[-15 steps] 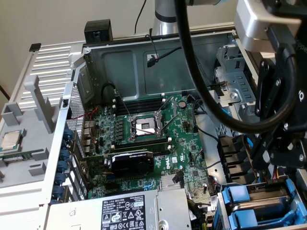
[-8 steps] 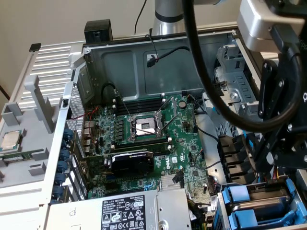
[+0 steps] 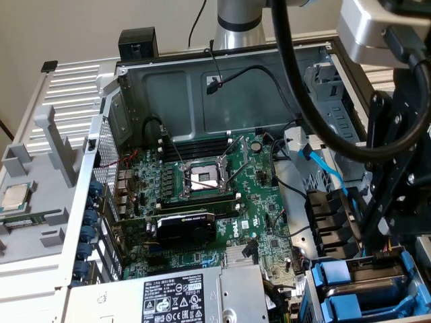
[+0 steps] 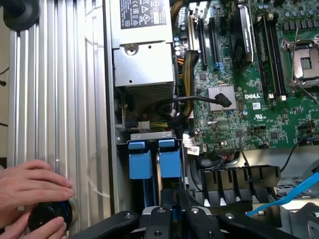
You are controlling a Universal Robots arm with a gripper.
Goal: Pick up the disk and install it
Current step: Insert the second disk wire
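The gripper (image 4: pixel 172 211), pinched narrow, is just above the disk (image 4: pixel 169 162) inside the drive cage (image 4: pixel 149 135).

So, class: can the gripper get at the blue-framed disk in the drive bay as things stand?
Probably yes: the gripper sits right at the disk with nothing between them; the black cables lie beside the bay, and the person's hand is outside the case.
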